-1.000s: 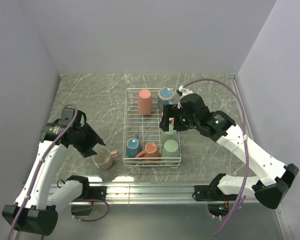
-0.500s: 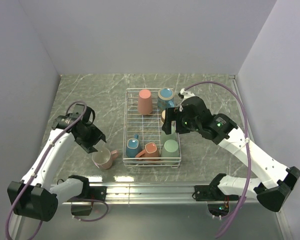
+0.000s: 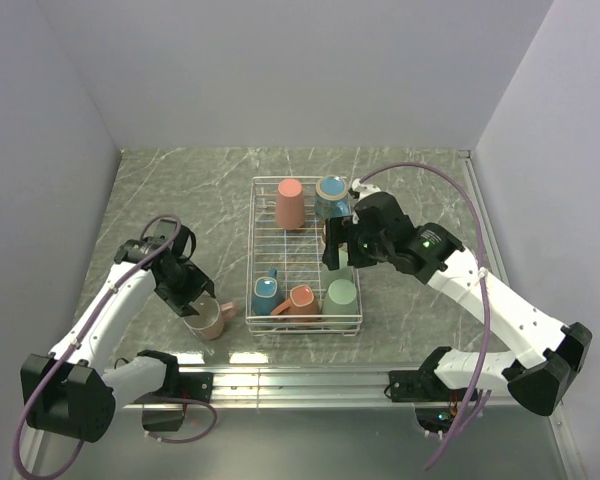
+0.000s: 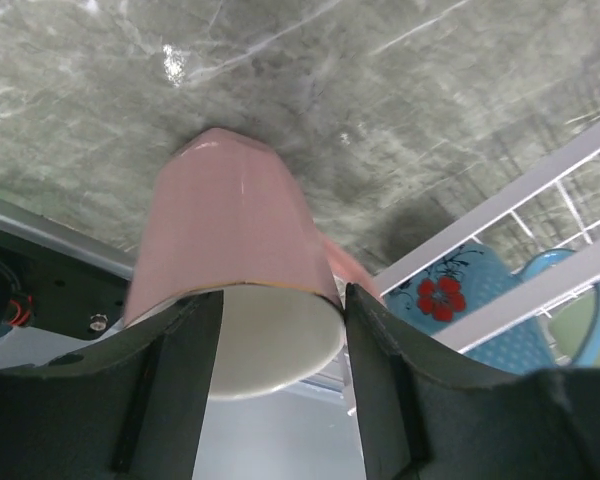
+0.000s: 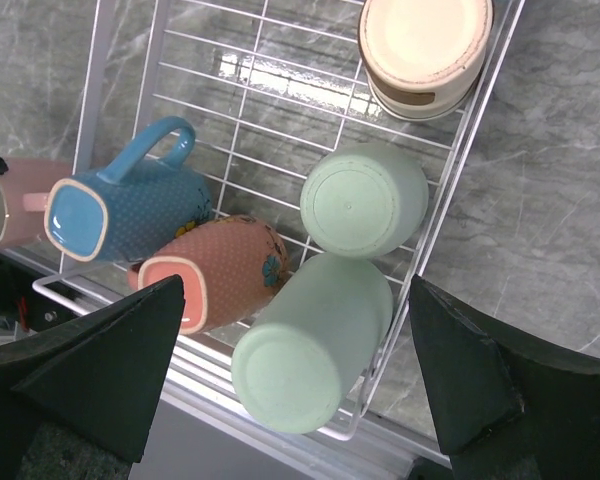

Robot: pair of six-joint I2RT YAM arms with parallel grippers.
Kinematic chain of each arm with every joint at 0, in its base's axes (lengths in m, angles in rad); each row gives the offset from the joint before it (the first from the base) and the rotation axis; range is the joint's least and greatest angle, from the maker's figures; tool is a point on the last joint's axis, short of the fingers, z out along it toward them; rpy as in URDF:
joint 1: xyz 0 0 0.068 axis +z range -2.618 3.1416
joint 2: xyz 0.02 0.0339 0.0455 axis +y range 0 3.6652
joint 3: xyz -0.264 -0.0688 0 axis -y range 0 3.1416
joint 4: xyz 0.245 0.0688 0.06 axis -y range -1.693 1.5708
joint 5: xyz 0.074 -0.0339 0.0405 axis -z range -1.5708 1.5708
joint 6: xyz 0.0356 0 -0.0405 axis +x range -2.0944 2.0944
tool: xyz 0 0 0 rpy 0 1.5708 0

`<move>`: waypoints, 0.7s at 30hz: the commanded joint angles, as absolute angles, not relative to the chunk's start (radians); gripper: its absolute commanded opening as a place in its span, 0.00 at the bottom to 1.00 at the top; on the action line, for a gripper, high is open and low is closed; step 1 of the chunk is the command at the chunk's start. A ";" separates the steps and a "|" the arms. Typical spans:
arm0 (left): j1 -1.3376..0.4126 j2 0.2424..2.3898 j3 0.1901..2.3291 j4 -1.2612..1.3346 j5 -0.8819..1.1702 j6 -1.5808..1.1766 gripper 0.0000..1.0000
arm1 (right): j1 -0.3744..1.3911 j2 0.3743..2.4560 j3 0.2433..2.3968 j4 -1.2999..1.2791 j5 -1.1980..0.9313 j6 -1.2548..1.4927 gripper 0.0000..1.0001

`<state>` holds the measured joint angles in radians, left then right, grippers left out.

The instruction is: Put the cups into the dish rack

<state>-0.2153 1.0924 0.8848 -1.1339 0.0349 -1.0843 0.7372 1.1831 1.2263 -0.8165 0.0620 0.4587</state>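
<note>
A salmon pink cup (image 3: 208, 320) stands upright on the table just left of the white wire dish rack (image 3: 305, 258). My left gripper (image 3: 194, 300) is open and straddles this cup's wall, one finger (image 4: 175, 385) inside the cup and one outside. My right gripper (image 3: 337, 250) hangs wide open above the rack's right side, holding nothing. In the right wrist view the rack (image 5: 230, 70) holds a cream-white cup (image 5: 425, 45), an upturned mint cup (image 5: 363, 200), another upturned mint cup (image 5: 315, 340), an upturned salmon cup (image 5: 225, 270) and an upturned blue cup (image 5: 130, 210).
At the rack's far end stand an upturned salmon cup (image 3: 289, 203) and a teal blue cup (image 3: 331, 192). Walls close in the marble table on the left, back and right. The arms' metal base rail (image 3: 300, 382) runs along the near edge.
My left gripper has moved down to straddle the pink cup's wall. The right gripper has stayed nearly in place over the rack, still open.
</note>
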 commanded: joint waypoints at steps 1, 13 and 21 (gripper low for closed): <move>-0.222 1.071 0.833 -1.098 0.041 -1.094 0.57 | 0.738 1.190 1.252 -0.805 0.072 0.440 1.00; -0.227 1.098 0.819 -1.051 0.038 -1.078 0.21 | 0.736 1.221 1.262 -0.810 0.071 0.410 1.00; -0.229 1.098 0.880 -1.066 0.038 -1.062 0.00 | 0.735 1.246 1.318 -0.830 0.071 0.394 1.00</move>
